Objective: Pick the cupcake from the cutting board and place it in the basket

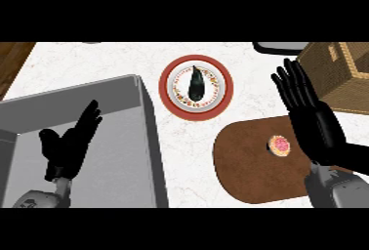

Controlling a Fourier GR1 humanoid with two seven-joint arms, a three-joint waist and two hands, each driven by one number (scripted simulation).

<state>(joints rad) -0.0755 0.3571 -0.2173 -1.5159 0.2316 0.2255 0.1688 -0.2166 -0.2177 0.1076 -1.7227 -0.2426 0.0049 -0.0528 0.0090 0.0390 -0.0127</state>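
I see the cupcake (279, 145) lying on the brown cutting board (249, 166), near its middle. My right hand (311, 119) is just beside it, fingers straight and spread, holding nothing. The basket (344, 73) stands beyond the board's far right corner. My left hand (69, 144) rests open, well left of the board.
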